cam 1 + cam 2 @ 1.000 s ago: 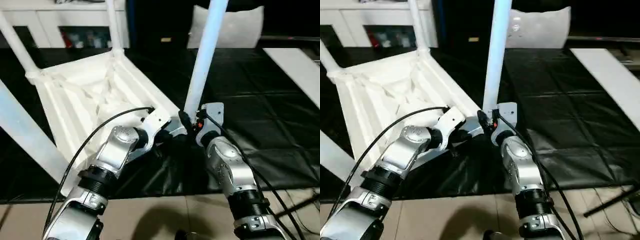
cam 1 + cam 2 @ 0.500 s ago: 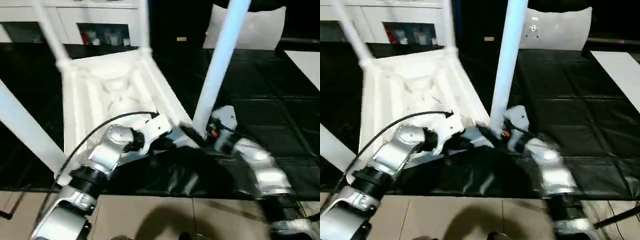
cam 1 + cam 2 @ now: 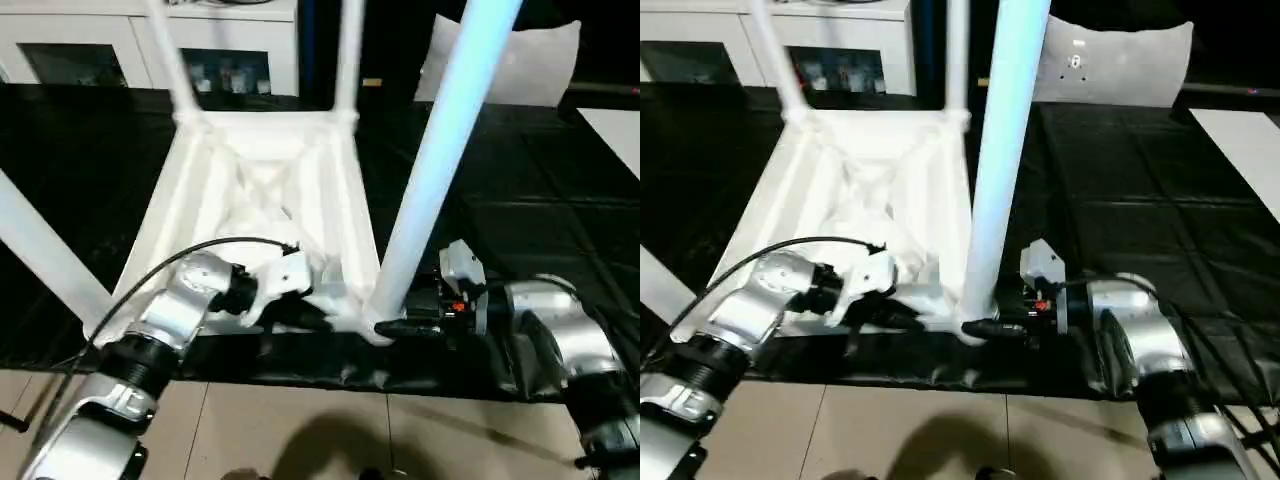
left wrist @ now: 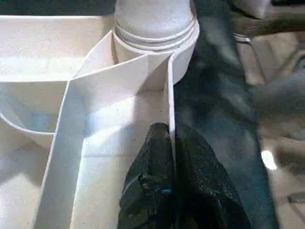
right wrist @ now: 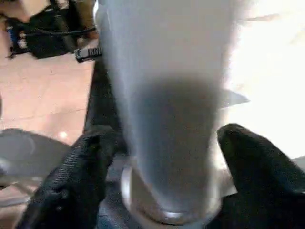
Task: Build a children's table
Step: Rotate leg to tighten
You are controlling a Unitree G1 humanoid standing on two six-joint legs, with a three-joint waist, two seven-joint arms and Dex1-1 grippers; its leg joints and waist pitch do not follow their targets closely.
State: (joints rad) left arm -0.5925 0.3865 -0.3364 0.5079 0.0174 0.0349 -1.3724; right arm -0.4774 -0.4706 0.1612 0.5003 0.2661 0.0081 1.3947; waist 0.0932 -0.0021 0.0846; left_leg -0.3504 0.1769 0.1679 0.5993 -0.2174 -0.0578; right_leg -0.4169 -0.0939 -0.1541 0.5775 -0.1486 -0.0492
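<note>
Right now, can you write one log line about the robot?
left fingers: pinching table top rim | right fingers: around near leg base | leg: upright in corner socket

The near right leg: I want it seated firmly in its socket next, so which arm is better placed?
Right, probably. The right gripper straddles the near right leg just above its corner socket. The left gripper is pinched on a rim of the tabletop, steadying it.
</note>
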